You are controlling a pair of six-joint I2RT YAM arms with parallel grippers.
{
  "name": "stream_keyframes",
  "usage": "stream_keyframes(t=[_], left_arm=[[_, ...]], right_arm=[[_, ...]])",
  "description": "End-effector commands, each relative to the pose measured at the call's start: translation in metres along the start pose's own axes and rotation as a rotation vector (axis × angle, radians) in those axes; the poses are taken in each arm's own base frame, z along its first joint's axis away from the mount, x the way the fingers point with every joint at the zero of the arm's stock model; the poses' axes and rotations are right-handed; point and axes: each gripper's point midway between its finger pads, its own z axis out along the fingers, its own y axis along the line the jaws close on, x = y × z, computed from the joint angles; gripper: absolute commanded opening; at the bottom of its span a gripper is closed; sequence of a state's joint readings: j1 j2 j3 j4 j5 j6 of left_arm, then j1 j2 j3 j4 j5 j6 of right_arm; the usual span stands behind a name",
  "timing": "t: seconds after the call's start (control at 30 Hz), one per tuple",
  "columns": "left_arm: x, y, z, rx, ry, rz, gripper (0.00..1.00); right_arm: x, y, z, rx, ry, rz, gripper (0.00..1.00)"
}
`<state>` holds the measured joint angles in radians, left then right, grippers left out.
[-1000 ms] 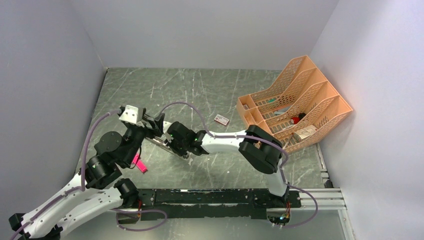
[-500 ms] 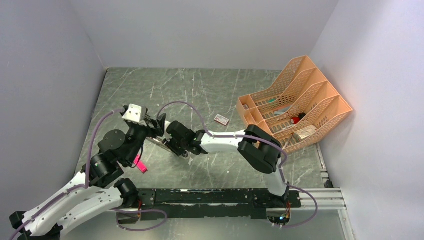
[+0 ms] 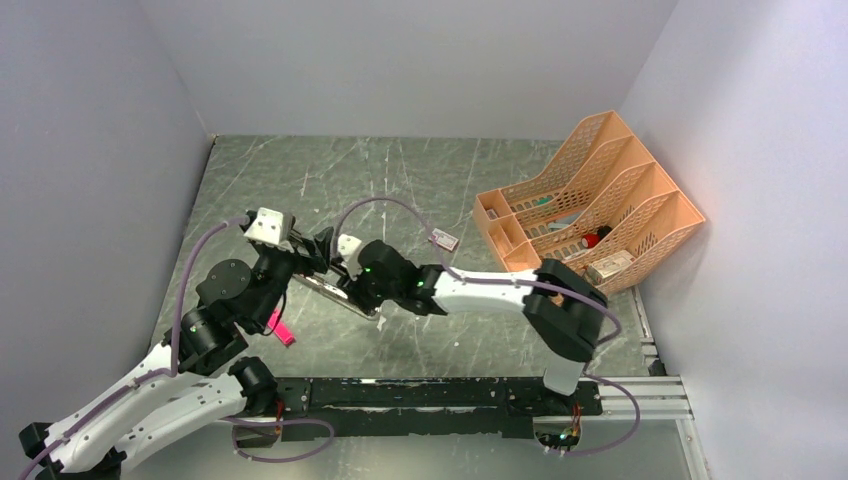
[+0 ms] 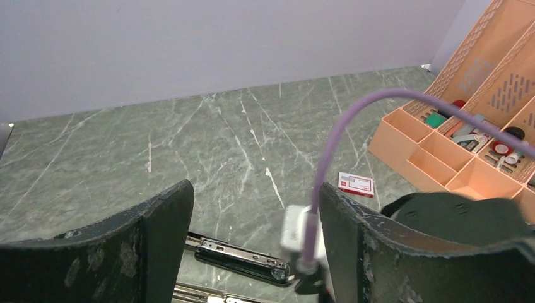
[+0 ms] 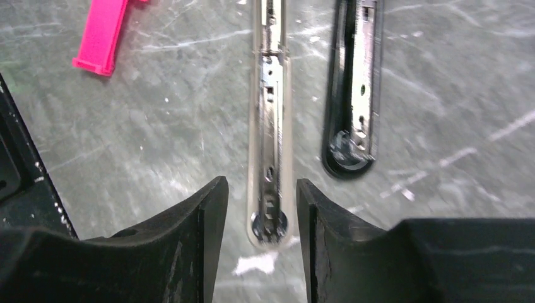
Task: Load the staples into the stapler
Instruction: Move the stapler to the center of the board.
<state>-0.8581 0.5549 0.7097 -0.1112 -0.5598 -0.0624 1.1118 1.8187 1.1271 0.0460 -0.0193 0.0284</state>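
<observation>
Rail of stapler (image 5: pixel 270 126) below right gripper (image 5: pixel 261 187) jaws

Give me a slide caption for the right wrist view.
Right gripper open over the unfolded stapler, a pink plastic piece lying beside it.

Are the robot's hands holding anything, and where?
Nothing is held. The right gripper stands open above the stapler rail, not pinching it; the left gripper is open and empty.
</observation>
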Motion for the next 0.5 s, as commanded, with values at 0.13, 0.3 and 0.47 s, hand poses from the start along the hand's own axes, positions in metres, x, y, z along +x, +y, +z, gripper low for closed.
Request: stream_keyframes(t=[0.13,0.3,0.47], left_arm=[[-0.012,-0.001,0.001,0.004,-0.023,-0.029,0.77],[-0.007,-0.008,0.005,0.03,0.008,-0.016,0.79],[0.002,-0.014,0.009,0.044,0.052,-0.004,0.79]], right_arm=[[0.007,-0.102,-0.073,0.21,-0.075,0.123,0.55],[0.037,-0.175,-0.098,0.328,0.017,0.205,0.64],[0.054,-0.215,-0.097,0.353,0.12,0.196,0.67]])
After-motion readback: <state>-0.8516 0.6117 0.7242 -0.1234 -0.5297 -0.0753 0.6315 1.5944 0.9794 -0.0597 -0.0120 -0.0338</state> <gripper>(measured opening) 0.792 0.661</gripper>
